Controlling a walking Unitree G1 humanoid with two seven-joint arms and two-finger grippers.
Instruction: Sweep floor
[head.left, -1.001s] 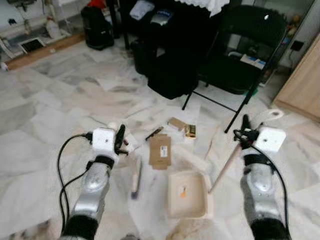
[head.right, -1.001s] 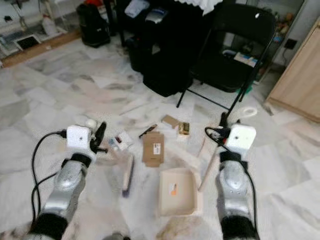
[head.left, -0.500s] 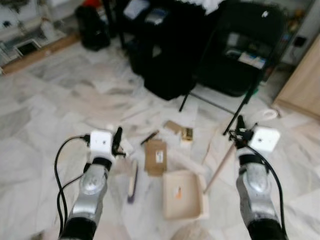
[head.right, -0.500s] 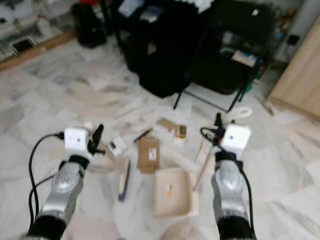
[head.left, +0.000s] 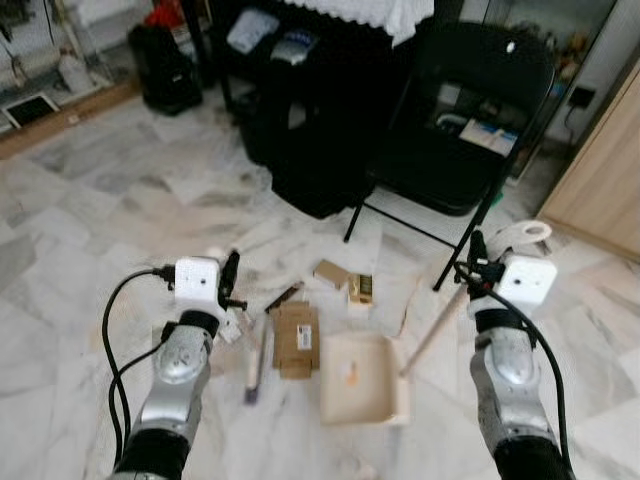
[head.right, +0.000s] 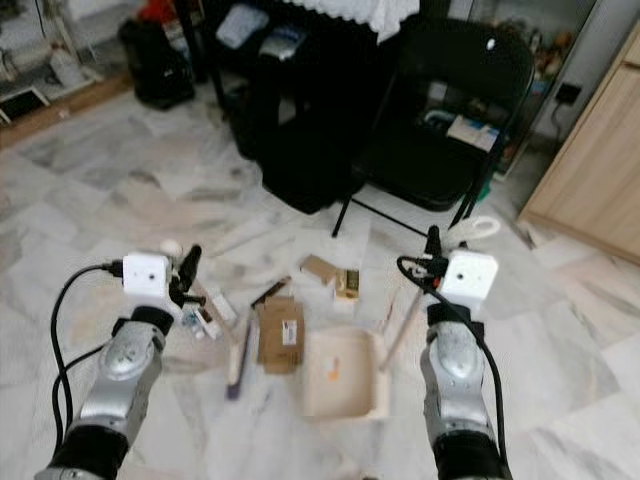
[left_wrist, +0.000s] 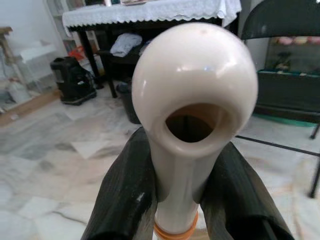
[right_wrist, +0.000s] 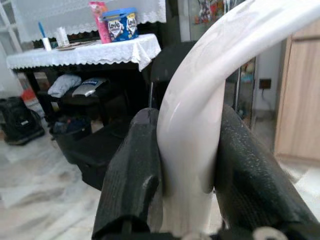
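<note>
Left hand (left_wrist: 180, 200) grips broom handle (left_wrist: 192, 115); right hand (right_wrist: 187, 200) (likewise) dustpan handle (right_wrist: 200, 110).

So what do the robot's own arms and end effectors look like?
Both arms are silver metal with black cuffs. Each wrist carries a white boxy camera housing, and a black cable loops off each. The left end effector and right end effector each have two long black fingers, matte and slightly textured.

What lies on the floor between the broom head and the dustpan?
In the left eye view, flattened brown cardboard lies between the broom head and the cream dustpan.
</note>
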